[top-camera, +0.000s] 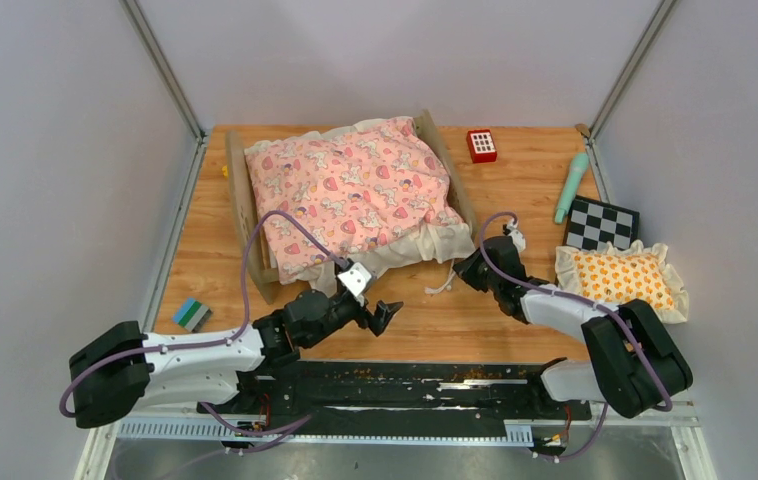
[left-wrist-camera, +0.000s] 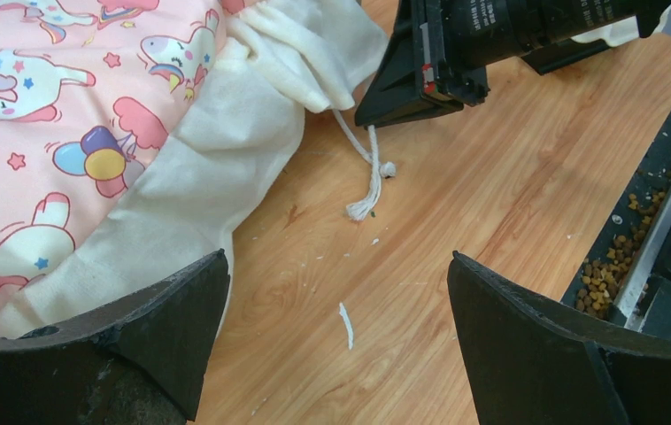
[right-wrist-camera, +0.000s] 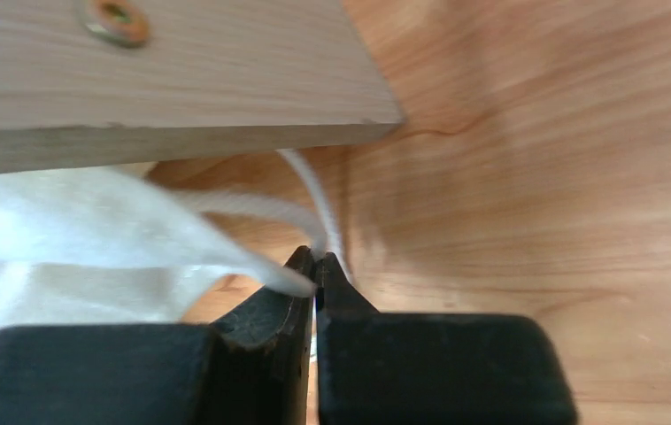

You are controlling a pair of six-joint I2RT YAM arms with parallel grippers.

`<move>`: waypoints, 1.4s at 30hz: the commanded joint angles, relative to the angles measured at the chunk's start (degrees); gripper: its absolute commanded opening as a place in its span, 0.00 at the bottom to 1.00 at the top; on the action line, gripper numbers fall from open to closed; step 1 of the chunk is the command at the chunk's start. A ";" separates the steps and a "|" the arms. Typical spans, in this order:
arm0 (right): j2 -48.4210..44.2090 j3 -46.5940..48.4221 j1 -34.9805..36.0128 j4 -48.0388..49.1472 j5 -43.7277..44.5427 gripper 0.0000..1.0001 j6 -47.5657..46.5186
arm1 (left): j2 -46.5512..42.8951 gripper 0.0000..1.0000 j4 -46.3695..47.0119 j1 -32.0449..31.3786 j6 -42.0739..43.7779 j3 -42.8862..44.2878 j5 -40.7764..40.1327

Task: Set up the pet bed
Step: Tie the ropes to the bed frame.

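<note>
**Right jaws pinch a white cord at the bed's corner; left jaws stand wide**

From above, the pet bed [top-camera: 355, 190] sits slanted on the far left-centre of the counter [top-camera: 525, 180]. Its light-wood frame [top-camera: 242, 205] carries the pink unicorn quilt [top-camera: 350, 185], and a cream ruffle [top-camera: 425, 245] spills over the near right end. The right jaws are closed at that ruffled corner. The left jaws hover just in front of the bed's near edge, spread wide with nothing in them. An orange-patterned pillow [top-camera: 620, 277] lies at the right edge, beside a checkerboard card [top-camera: 602, 224].

The left wrist view looks between its own two fingers [left-wrist-camera: 164, 328], set far apart over bare counter. The quilt and ruffle [left-wrist-camera: 226, 150] fill the upper left. A white cord [left-wrist-camera: 369, 173] runs from under the ruffle to the tip of the right jaws, and its frayed end lies on the wood.

In the right wrist view the jaws are pressed together. The white cord [right-wrist-camera: 314, 190] is caught at their very tip, along with a wisp of white cloth [right-wrist-camera: 66, 239]. A board of the frame [right-wrist-camera: 181, 80] crosses just above.
</note>
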 commanded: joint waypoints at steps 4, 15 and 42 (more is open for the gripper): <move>-0.79 -1.08 -0.04 0.91 5.94 0.00 -0.62 | -0.59 0.99 3.19 -0.30 -0.96 -1.18 -1.43; -4.29 0.99 -0.08 6.24 -6.70 0.00 6.62 | -3.35 1.00 0.95 -0.30 -0.30 -1.80 -2.09; 2.14 -6.87 1.05 21.29 6.98 0.01 12.05 | -11.88 1.00 -3.09 -0.29 -0.03 -5.16 -5.12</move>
